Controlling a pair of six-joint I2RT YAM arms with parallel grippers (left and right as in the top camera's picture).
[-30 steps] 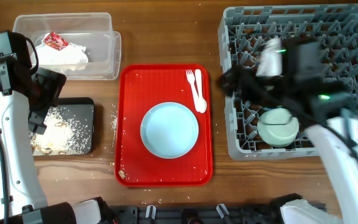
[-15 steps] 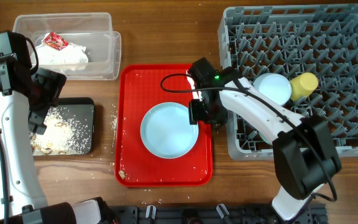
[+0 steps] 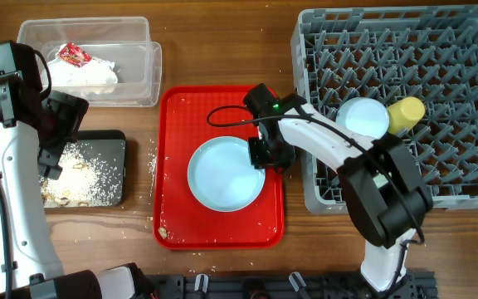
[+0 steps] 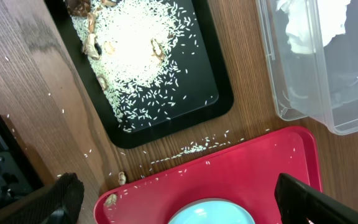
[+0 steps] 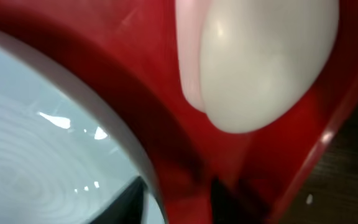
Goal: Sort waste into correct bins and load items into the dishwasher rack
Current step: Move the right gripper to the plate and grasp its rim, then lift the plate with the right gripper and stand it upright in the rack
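The light blue plate [image 3: 226, 174] lies on the red serving tray [image 3: 181, 116]. My right gripper [image 3: 265, 158] is down at the plate's right rim. In the right wrist view its fingers [image 5: 135, 196] straddle the rim of the plate [image 5: 42, 137], narrowed but with a strip of red still showing, gripper [image 5: 179, 196]. The white spoon's bowl [image 5: 260, 62] lies just beyond; the arm hides the fork from overhead. My left gripper [image 4: 188, 202] hangs open over the black tray. A light bowl [image 3: 363, 116] and the yellow-green cup [image 3: 407, 112] sit in the grey rack [image 3: 471, 100].
The clear tub [image 3: 139, 83] at back left holds white napkins [image 3: 81, 71] and the red-and-white wrapper [image 3: 75, 55]. The black tray [image 3: 114, 141] holds pale grains and brown scraps [image 3: 85, 170]. Loose grains lie on the wood between the black tray and red tray.
My right arm has swung from over the rack to the plate's right rim, and its jaws have narrowed around it. The left arm has not moved.
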